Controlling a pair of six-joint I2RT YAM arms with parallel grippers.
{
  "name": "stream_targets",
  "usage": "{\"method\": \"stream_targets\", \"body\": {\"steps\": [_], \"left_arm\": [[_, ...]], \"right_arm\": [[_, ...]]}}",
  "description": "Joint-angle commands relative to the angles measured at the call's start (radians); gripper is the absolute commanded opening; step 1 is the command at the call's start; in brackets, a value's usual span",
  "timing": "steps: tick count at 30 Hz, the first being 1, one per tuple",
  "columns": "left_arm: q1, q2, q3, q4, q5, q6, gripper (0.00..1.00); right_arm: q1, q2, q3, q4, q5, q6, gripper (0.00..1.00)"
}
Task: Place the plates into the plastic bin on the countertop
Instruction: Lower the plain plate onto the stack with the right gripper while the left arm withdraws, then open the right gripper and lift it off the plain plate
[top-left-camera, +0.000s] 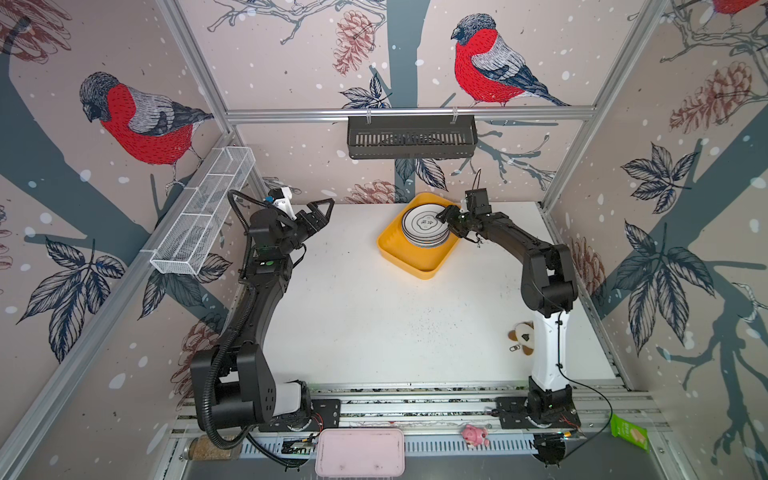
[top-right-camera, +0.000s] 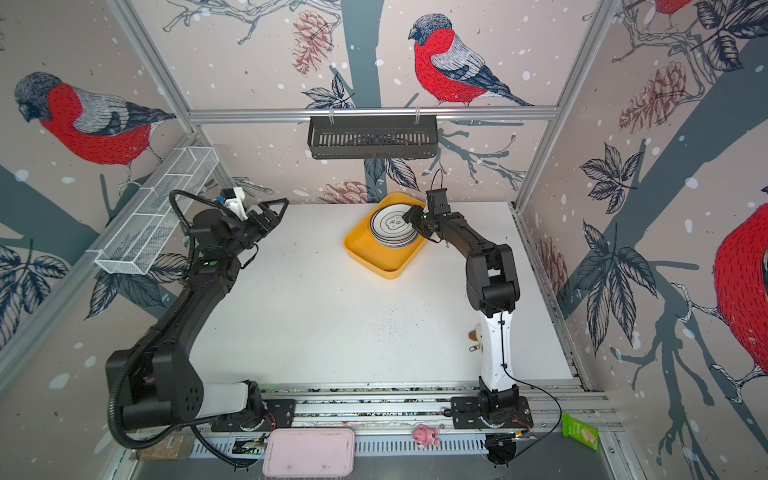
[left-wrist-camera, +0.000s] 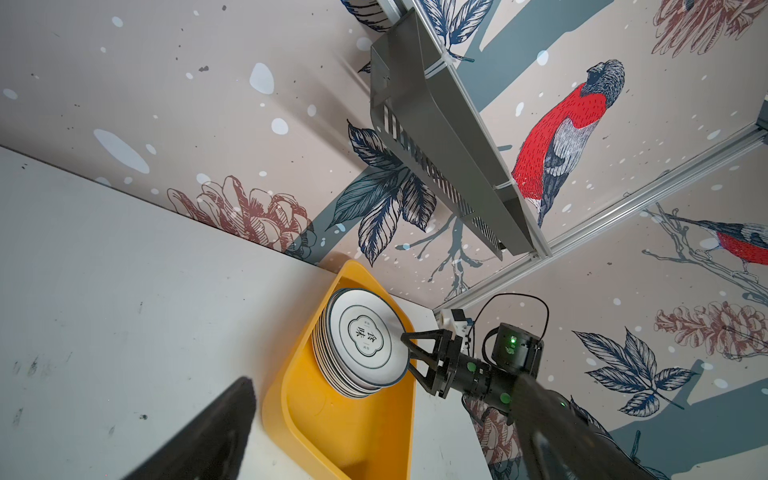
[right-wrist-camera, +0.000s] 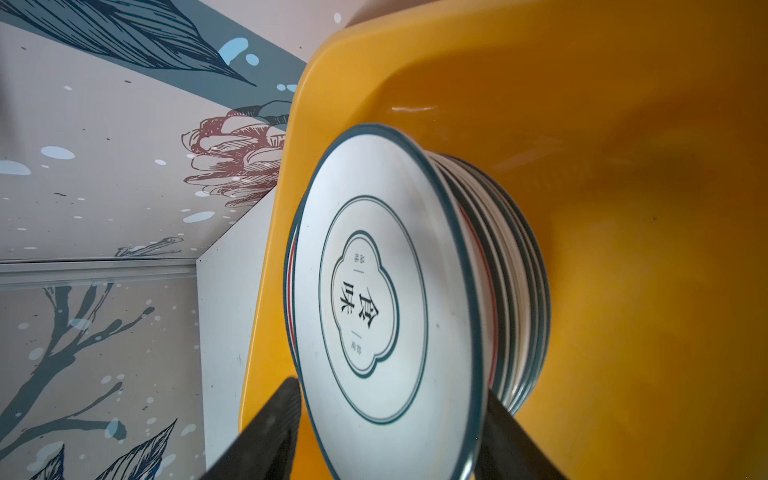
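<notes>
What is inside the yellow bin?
In the yellow bin, a stack of plates fills the far half; the near half is bare. Only the top plate shows its face; lower faces and the floor beneath are covered.

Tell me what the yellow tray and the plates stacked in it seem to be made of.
The yellow tray looks like moulded plastic: one even colour, rounded corners, a soft sheen on its wall. The plates could be glazed ceramic or melamine: smooth white faces, thin dark-green rims, printed lettering. The pictures do not settle which.

Bright even light, soft-blurred close foregrounds
</notes>
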Motion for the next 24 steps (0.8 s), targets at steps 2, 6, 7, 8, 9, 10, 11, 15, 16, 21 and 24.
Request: {"method": "stream_targets", "body": {"steps": [2, 6, 7, 8, 9, 10, 11, 15, 16, 21, 24], "left_arm": [[-0.003, -0.01, -0.003, 0.023, 0.013, -0.002, 0.96], [-0.004, -0.029, -0.01, 0.006, 0.009, 0.007, 0.96], [-0.004, -0.032, -0.01, 0.004, 0.011, 0.008, 0.96], [-0.004, -0.038, -0.012, 0.004, 0.01, 0.009, 0.96], [-0.003, -0.041, -0.013, 0.003, 0.012, 0.009, 0.96], [-0.003, -0.046, -0.016, -0.001, 0.01, 0.009, 0.96], [-0.003, -0.05, -0.016, -0.001, 0.012, 0.01, 0.96], [-0.003, -0.072, -0.038, 0.005, 0.018, -0.003, 0.96], [-0.003, -0.078, -0.042, 0.005, 0.02, -0.004, 0.96], [-0.003, -0.113, -0.062, -0.024, 0.012, 0.009, 0.96], [-0.004, -0.14, -0.079, -0.038, 0.013, 0.017, 0.96]], "right_arm": [[0.009, -0.011, 0.018, -0.062, 0.036, -0.046, 0.71], [0.016, -0.015, 0.022, -0.071, 0.038, -0.057, 0.78], [0.019, -0.016, 0.022, -0.071, 0.04, -0.059, 0.79], [0.021, -0.017, 0.023, -0.072, 0.04, -0.062, 0.8], [0.023, -0.016, 0.027, -0.072, 0.039, -0.062, 0.82], [0.023, -0.016, 0.03, -0.07, 0.038, -0.06, 0.82], [0.025, -0.014, 0.036, -0.069, 0.035, -0.056, 0.83], [0.034, -0.006, 0.064, -0.086, 0.046, -0.056, 0.84], [0.038, -0.008, 0.067, -0.091, 0.05, -0.057, 0.87], [0.046, -0.04, 0.055, -0.103, 0.078, -0.085, 0.92], [0.051, -0.091, 0.004, -0.065, 0.081, -0.11, 0.99]]}}
